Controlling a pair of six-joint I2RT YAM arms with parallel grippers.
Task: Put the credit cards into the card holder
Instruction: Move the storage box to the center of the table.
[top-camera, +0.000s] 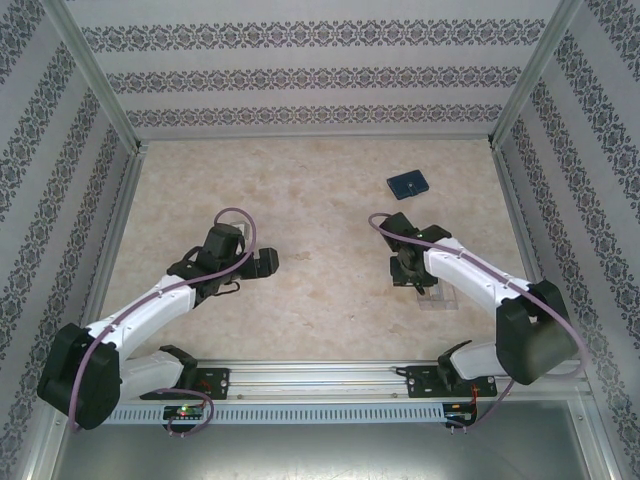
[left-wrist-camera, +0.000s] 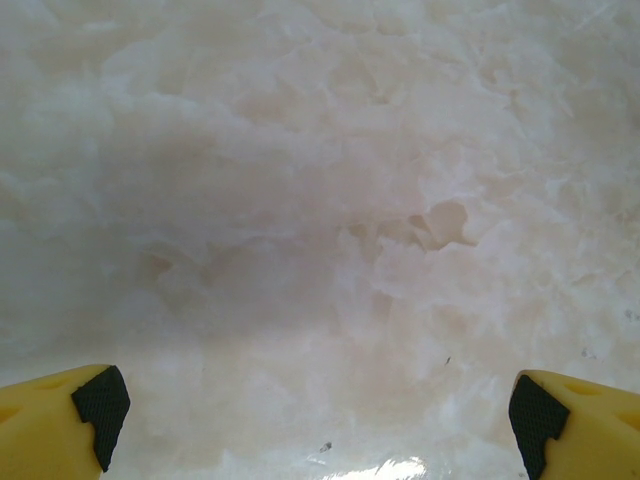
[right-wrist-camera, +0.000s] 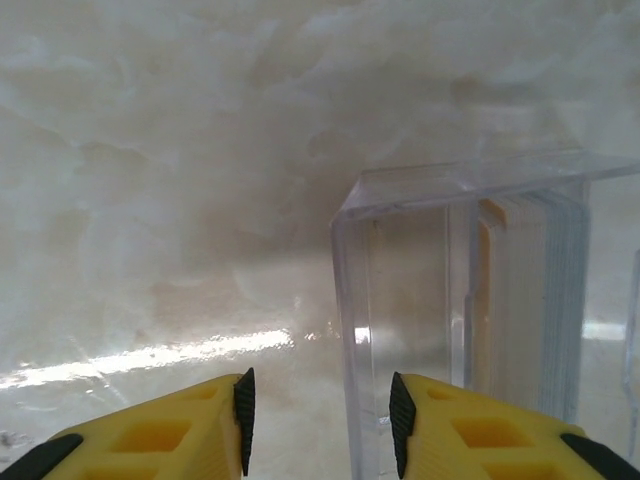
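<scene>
The credit cards (right-wrist-camera: 525, 300), likely thin, stiff and slick, sit stacked in a clear plastic box (right-wrist-camera: 400, 300) toward the table's (top-camera: 300, 200) near right corner and are best pinched across their faces, while the right gripper (right-wrist-camera: 318, 420) hangs part-open and empty beside it, the left gripper (left-wrist-camera: 315, 415) gapes wide, and the card holder (top-camera: 407, 185) lies toward the far right corner.

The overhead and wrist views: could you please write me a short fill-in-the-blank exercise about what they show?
1. The card holder on the table is dark ___.
2. The left claw stands wide ___.
3. The cards stand inside a ___ plastic box.
4. Seen from above, the card holder lies on the robot's ___ side.
Missing words: blue; open; clear; right.
</scene>
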